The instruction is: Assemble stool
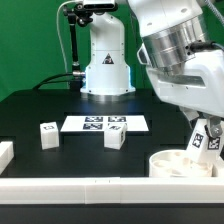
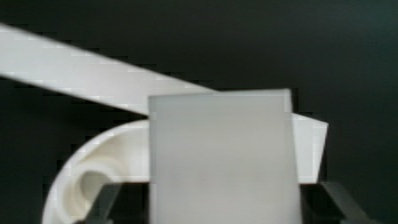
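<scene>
My gripper point(image 1: 204, 132) is shut on a white stool leg point(image 1: 207, 140) that bears a black-and-white tag, and holds it tilted just above the round white seat point(image 1: 176, 163) at the exterior view's right front. In the wrist view the leg point(image 2: 222, 150) fills the space between my dark fingers point(image 2: 121, 202), with the gripper point(image 2: 222, 205) closed on its sides. The seat point(image 2: 89, 165) shows behind and beside it. Two loose tagged legs point(image 1: 48, 135) point(image 1: 115, 138) stand on the black table.
The marker board point(image 1: 105, 124) lies flat behind the two loose legs. White border rails run along the front edge point(image 1: 80, 188) and the left side point(image 1: 5, 153); a rail point(image 2: 89, 70) also crosses the wrist view. The robot base point(image 1: 105, 65) stands at the back.
</scene>
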Tool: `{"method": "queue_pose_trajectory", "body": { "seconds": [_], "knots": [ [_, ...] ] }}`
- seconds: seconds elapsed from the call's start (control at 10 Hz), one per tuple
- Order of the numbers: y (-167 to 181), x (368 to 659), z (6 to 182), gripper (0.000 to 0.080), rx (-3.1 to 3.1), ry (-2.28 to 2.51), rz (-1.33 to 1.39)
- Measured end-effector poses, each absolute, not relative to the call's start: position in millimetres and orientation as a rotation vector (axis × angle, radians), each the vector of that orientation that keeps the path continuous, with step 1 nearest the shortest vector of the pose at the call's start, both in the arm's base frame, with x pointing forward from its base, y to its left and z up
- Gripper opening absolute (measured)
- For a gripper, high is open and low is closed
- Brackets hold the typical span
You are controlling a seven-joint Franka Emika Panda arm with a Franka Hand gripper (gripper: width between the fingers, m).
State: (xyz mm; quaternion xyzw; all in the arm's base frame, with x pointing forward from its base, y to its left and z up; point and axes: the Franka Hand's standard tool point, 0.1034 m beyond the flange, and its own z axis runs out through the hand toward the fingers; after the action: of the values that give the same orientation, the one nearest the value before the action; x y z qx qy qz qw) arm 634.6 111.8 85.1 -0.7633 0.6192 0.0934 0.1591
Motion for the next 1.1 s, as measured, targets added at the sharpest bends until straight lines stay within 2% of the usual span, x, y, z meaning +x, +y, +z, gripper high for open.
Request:
{"method": "queue_pose_trajectory", "body": {
  "seconds": [0.4, 0.5, 0.6, 0.7, 0.8, 0.9, 1.1],
  "knots": [
    [114, 635, 86.6, 0.0345, -1.982, 1.993, 0.333],
    [115, 635, 86.6, 0.0418, -1.985, 1.99, 0.332],
    [115, 635, 86.5, 0.0418, -1.989, 1.985, 0.331],
    [115, 635, 86.5, 0.0584, -1.99, 1.984, 0.331],
    [115, 635, 86.5, 0.0584, -1.991, 1.983, 0.331],
    [116, 635, 86.7, 0.0638, -1.993, 1.982, 0.332],
    [124, 636, 95.6, 0.0646, -2.014, 1.96, 0.351]
  ]
}}
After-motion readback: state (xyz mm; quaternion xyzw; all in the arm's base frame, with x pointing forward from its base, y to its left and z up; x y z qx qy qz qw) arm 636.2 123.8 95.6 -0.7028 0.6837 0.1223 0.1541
